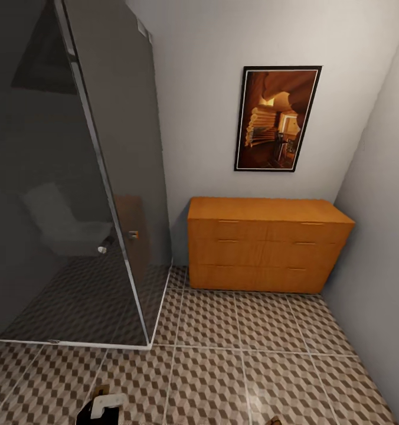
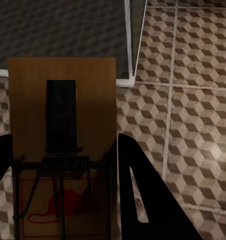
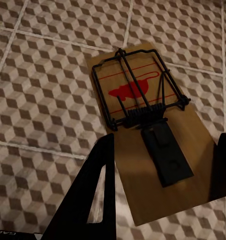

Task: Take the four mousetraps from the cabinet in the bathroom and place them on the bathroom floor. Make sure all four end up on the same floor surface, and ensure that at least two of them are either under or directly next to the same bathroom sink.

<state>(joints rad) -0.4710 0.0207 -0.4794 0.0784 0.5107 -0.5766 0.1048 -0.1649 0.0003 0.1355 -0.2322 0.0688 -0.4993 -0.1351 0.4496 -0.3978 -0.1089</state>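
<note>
Two mousetraps held, one per arm; left gripper [image 2: 62, 192] clenched on a mousetrap [image 2: 62, 125], board wedged between its dark fingers [image 2: 148, 195] above the bathroom floor [image 2: 198, 125]; right gripper [image 3: 165, 192] likewise grasping a second mousetrap [image 3: 143, 130], red mouse print upward; ahead, against the far wall, the cabinet [image 1: 264, 245], drawers closed, beside a glass shower screen [image 1: 117, 177], under a framed picture [image 1: 277, 118].

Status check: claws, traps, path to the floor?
Left claw shut on mousetrap. Right claw shut on second mousetrap. Cabinet drawers closed ahead. Tiled floor below.
</note>
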